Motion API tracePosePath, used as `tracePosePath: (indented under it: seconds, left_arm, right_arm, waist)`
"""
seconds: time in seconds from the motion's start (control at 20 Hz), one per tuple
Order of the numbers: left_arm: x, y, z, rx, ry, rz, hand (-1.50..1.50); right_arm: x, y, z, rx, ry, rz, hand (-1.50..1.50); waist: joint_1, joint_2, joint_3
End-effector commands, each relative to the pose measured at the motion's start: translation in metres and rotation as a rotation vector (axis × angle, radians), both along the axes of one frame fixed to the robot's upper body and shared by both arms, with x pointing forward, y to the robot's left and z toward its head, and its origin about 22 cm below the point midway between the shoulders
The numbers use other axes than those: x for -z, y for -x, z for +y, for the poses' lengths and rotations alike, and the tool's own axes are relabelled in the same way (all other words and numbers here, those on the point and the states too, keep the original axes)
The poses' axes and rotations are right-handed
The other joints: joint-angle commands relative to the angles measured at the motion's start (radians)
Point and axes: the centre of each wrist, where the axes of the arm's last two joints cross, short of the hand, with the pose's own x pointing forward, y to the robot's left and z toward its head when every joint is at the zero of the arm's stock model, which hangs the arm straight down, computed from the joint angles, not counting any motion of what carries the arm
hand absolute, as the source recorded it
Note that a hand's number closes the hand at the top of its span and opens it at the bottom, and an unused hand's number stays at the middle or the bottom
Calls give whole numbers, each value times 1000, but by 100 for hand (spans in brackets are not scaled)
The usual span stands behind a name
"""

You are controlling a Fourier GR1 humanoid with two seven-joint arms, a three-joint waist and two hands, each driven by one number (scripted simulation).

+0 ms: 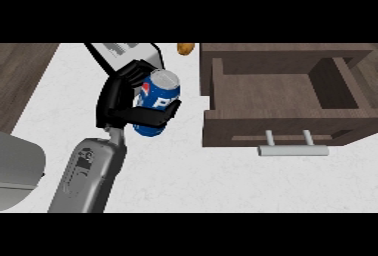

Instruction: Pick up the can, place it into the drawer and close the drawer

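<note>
- Head view: one grey forearm (88, 172) comes in from the lower left edge, ending in the black left hand (118, 102).
- One blue can (159, 92) sits in that hand, fingers and thumb curled round its body. It is tilted, silver top pointing up and to the right, over the white counter (221, 180).
- The can is left of the drawer, outside it.
- One brown wooden drawer (266, 92) stands pulled open at the right.
- One silver bar handle (292, 150) on two posts is on the drawer front.
- One small orange-yellow item (185, 48) lies at the top, beside the drawer's far corner.
- One pale boxy object (122, 50) shows behind the hand, partly hidden.
</note>
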Motion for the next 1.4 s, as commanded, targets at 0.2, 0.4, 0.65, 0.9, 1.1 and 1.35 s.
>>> tracePosePath:
  seconds: [0.2, 0.4, 0.65, 0.9, 1.1, 1.35]
  left_arm:
    - [-68, -20, -55, 41, -54, -36, 150]
    - [-90, -34, -82, 57, -61, -69, 150]
    - [-133, -49, -108, 89, -68, -51, 150]
    - [-135, -61, -130, 56, -83, -62, 150]
    - [-137, -71, -143, 35, -122, -37, 150]
    - [-146, -60, -169, 61, -136, -18, 150]
  right_arm:
    - [3, -1, -3, 7, 17, 3, -150]
    - [14, -7, 0, -9, 23, -21, -150]
    - [2, -13, 2, 2, 1, -1, -150]
    - [-7, -1, -17, -4, 29, -11, -150]
    - [-1, -12, 7, 2, 6, -10, -150]
    - [11, -16, -27, 16, 10, -10, -150]
  waist:
    - [-3, 1, 0]
    - [-7, 2, 0]
    - [-8, 3, 0]
    - [-22, 4, 0]
    - [-22, 7, 0]
    - [-30, 5, 1]
